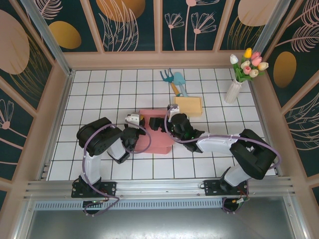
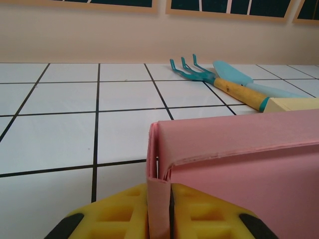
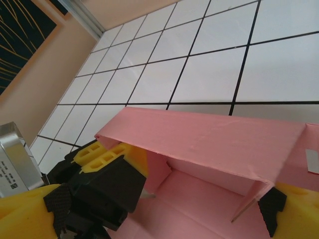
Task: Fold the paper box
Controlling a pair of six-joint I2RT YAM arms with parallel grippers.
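Note:
The pink paper box (image 1: 157, 144) lies partly folded on the white tiled table between my two arms. My left gripper (image 1: 136, 130) is at the box's left end. In the left wrist view its yellow fingers (image 2: 119, 211) are shut on a doubled pink wall flap (image 2: 158, 199) of the box. My right gripper (image 1: 172, 123) hovers over the box's far right side and is open. In the right wrist view its yellow fingertips (image 3: 22, 209) stand wide apart at the bottom corners, with the box's raised long wall (image 3: 209, 144) and inner floor ahead of them, and the left gripper (image 3: 102, 172) holds the left corner.
A teal hand rake (image 1: 167, 75) and trowel (image 1: 180, 82) lie behind the box, with a pale yellow block (image 1: 188, 105) next to them. A white vase of tulips (image 1: 233, 90) stands at the back right. Tall walls stand on three sides of the table.

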